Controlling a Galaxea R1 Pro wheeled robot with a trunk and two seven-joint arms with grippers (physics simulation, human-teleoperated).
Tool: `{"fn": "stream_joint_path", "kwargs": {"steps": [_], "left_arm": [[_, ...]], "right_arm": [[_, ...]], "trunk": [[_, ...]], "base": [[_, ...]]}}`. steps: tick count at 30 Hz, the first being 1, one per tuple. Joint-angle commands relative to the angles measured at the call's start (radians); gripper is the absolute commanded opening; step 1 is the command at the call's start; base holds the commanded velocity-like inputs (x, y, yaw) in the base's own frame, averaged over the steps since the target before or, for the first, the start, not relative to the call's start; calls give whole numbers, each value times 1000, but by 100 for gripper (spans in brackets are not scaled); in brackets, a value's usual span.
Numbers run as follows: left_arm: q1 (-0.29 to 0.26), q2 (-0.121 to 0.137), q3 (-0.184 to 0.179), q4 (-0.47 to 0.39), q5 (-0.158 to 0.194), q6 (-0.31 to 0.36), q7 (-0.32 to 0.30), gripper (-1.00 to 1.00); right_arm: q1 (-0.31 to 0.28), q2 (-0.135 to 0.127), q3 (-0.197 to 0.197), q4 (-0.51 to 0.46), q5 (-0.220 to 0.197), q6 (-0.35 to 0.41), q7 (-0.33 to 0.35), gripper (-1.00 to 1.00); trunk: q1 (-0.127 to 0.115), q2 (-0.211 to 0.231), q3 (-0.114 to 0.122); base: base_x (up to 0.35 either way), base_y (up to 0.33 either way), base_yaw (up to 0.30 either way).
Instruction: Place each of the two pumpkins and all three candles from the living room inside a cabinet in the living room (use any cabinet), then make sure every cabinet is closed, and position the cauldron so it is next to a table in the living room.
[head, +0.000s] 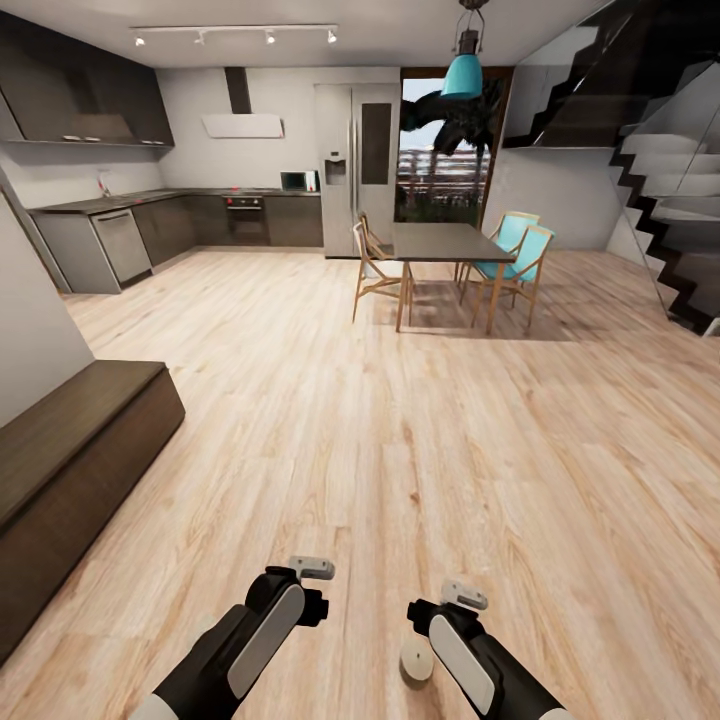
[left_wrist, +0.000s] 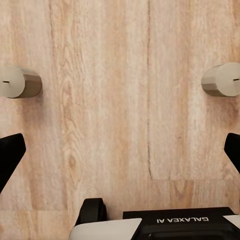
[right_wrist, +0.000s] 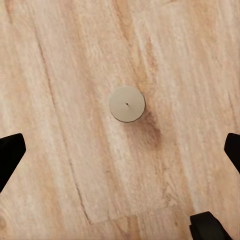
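Two candles stand upright on the wooden floor. One pale candle (right_wrist: 127, 104) sits straight below my right gripper (right_wrist: 120, 152), which hangs open above it with its black fingertips (right_wrist: 10, 155) wide apart; the same candle (head: 417, 660) shows beside my right arm. My left gripper (left_wrist: 120, 155) is open too, over bare floor between that candle and the other one (left_wrist: 20, 82) (left_wrist: 222, 79). The long dark brown cabinet (head: 70, 450) runs along the left wall, with no drawer standing out. The pumpkins, the cauldron and the table are out of view.
Wide wooden floor (head: 400, 420) stretches ahead. A dark dining table (head: 440, 245) with wooden and teal chairs stands further on, the kitchen counters (head: 150, 225) at the back left, and a staircase (head: 670, 220) at the right.
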Motion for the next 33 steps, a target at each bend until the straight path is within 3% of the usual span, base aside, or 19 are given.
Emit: {"fn": "stream_joint_path", "kwargs": {"steps": [1, 18, 33], "left_arm": [[-1, 1, -2, -1, 10, 1, 10, 100], [0, -1, -2, -1, 11, 3, 6, 100], [0, 0, 4, -1, 10, 0, 5, 100]], "right_arm": [[-1, -1, 3, -2, -5, 3, -7, 100], [-1, -6, 3, 10, -10, -38, -6, 100], [-1, 2, 5, 12, -7, -39, -7, 100]], "trunk": [[0, -1, -1], [0, -1, -1], [0, -1, -1]], "base": [[0, 21, -3], [4, 14, 0], [144, 119, 0]]}}
